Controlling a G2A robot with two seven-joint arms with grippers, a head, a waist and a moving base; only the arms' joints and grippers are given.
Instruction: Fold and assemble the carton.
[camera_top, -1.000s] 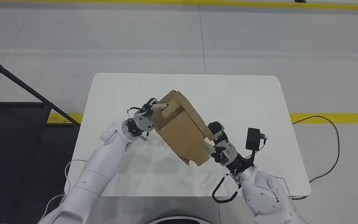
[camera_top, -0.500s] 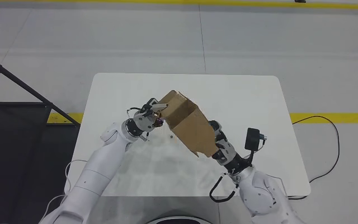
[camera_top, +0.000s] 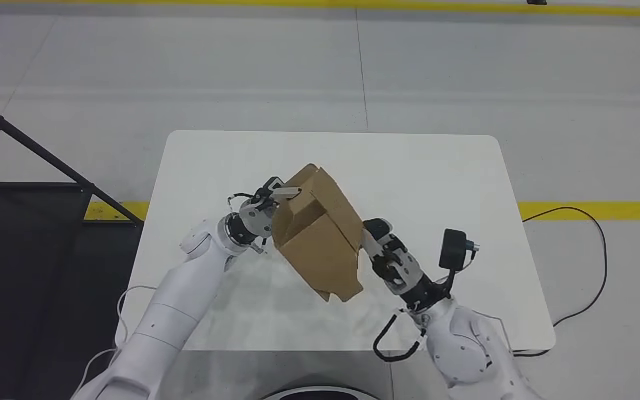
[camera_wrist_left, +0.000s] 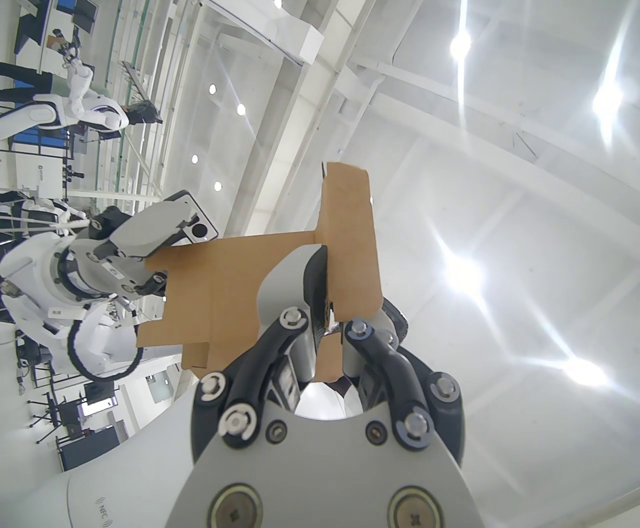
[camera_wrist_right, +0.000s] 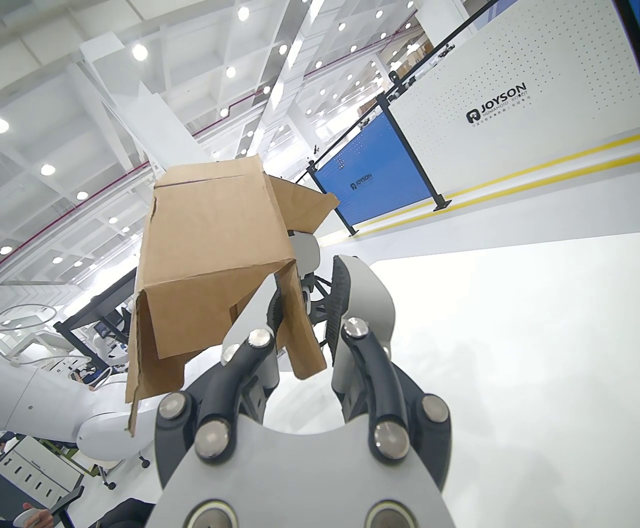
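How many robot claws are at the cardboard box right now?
2. The left gripper is clamped on a flap at one end of the box; the right gripper has a flap at the other end between its open jaws. No more seem hidden.

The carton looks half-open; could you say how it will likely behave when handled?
The carton is probably light: the left end effector holds it by one thin flap. Likely floppy, since its open flaps hang loose and creased. It may skew if pushed.
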